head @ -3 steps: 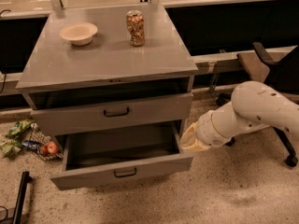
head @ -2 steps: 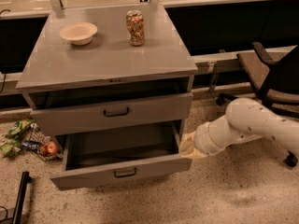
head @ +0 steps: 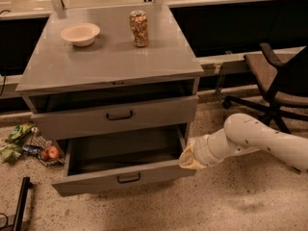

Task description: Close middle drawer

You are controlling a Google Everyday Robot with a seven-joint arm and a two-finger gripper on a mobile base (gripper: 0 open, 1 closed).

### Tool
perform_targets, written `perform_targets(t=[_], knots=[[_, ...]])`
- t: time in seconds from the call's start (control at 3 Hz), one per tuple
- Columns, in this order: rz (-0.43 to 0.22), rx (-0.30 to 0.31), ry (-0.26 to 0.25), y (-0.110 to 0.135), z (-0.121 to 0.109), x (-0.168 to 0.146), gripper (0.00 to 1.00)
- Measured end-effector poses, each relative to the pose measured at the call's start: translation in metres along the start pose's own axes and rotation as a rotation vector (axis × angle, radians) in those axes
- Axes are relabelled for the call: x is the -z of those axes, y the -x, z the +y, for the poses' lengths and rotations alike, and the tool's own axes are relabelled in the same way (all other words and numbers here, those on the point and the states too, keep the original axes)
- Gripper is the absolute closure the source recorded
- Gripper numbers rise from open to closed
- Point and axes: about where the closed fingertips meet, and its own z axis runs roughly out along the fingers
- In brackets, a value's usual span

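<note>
Tool (head: 187, 159) low, at right front corner of middle drawer (head: 96, 181), touching or just beside it. Tool closed. Drawer lies to tool's left, pulled well out. Contact looks off-centre, risks skewing. Bring tool left toward handle (head: 129, 178), in front of panel, then push straight back, level, until flush. Upper drawer (head: 159, 110) above tool, slightly ajar; stay below it.

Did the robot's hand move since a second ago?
Yes. The gripper dropped lower and slightly left against the cabinet, ending beside the open drawer's right front corner.
</note>
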Motion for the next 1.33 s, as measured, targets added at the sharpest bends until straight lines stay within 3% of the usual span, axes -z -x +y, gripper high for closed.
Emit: perform_targets(t=[0.33,0.67,1.33], knots=[[-0.035,-0.023,0.013,-0.003,0.006,-0.025,1.0],[-0.086,-0.034,0.017,0.0,0.015,-0.077,1.0],[-0.085,0.014,0.026,0.003,0.017,-0.125,1.0]])
